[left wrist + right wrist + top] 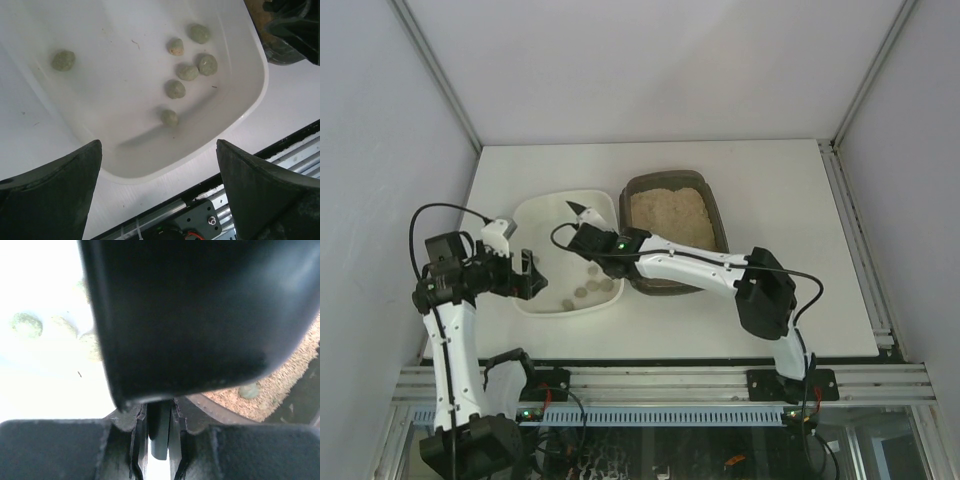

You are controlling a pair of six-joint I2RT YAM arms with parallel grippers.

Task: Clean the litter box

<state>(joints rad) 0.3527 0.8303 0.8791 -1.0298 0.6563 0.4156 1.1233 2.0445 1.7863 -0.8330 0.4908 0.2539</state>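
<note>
The right gripper [588, 232] is clamped tight on the handle of a black scoop [583, 210], whose blade hangs over the far part of the white tray [535, 215]. Whether the blade carries anything cannot be told.

The litter box [665, 180] sits just right of that tray on the worktop [740, 320], with its long axis running near to far. From the scoop, then, the litter [295, 365] lies to the right, across the box's left rim. The right arm stretches over the box's near left corner and is by far the arm nearer the box. The left gripper [528, 275] hovers at the tray's near left edge, jaws spread wide and holding nothing, with the tray between it and the box.

Seven greenish clumps [187, 71] lie in the tray's near half. The right wrist view shows one more clump [248, 390] on the litter, right of the scoop. Judging from that, the next move is probably a swing right over the rim, then a dip into the sand under that clump.
</note>
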